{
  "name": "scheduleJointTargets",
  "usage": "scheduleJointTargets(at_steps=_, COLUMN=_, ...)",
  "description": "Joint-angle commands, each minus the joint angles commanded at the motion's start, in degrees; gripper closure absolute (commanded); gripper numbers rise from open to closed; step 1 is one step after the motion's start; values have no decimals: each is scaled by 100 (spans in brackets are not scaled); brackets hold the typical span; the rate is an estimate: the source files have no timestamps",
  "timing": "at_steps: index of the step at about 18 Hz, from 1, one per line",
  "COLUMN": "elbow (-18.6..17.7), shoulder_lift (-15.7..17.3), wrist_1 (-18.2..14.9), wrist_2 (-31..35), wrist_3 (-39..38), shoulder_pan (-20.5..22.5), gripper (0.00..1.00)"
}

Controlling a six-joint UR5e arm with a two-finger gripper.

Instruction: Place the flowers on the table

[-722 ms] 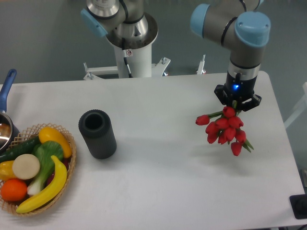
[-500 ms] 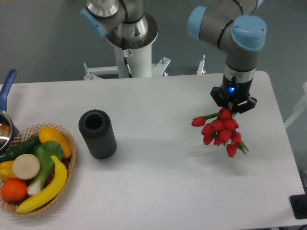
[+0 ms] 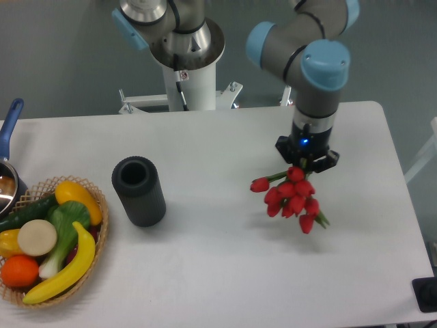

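Observation:
The flowers (image 3: 290, 198), a bunch of red tulip buds with green stems, hang from my gripper (image 3: 305, 162) over the right part of the white table (image 3: 225, 273). The gripper is shut on the stems from above, and its fingers are mostly hidden by the wrist and the buds. The buds point down and to the left. The lowest buds are clear of the tabletop.
A dark grey cylinder vase (image 3: 138, 191) stands left of centre. A wicker basket (image 3: 48, 239) of plastic fruit and vegetables sits at the left edge, with a pot with a blue handle (image 3: 8, 150) behind it. A second arm's white base (image 3: 186, 61) stands behind the table.
The gripper has moved left and a little toward the front with the flowers still held in it. The bunch hangs the same way.

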Motion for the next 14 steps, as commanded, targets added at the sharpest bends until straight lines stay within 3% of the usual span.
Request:
scheduleJointTargets(at_steps=1, elbow=0, shoulder_lift=-70, wrist_1=27, wrist_2=0, wrist_3=-35, shoulder_pan=-27, gripper=70)
scheduleJointTargets(at_steps=4, elbow=61, shoulder_lift=-193, wrist_1=44, wrist_2=0, wrist_3=-289, shoulder_pan=-114, gripper=39)
scheduleJointTargets(at_steps=5, elbow=79, shoulder_lift=-211, wrist_1=53, wrist_2=0, wrist_3=-325, shoulder_pan=-115, gripper=1)
scheduleJointTargets(at_steps=14, elbow=167, shoulder_lift=-176, wrist_1=325, wrist_2=0, wrist_3=-212, shoulder_pan=95, gripper=0)
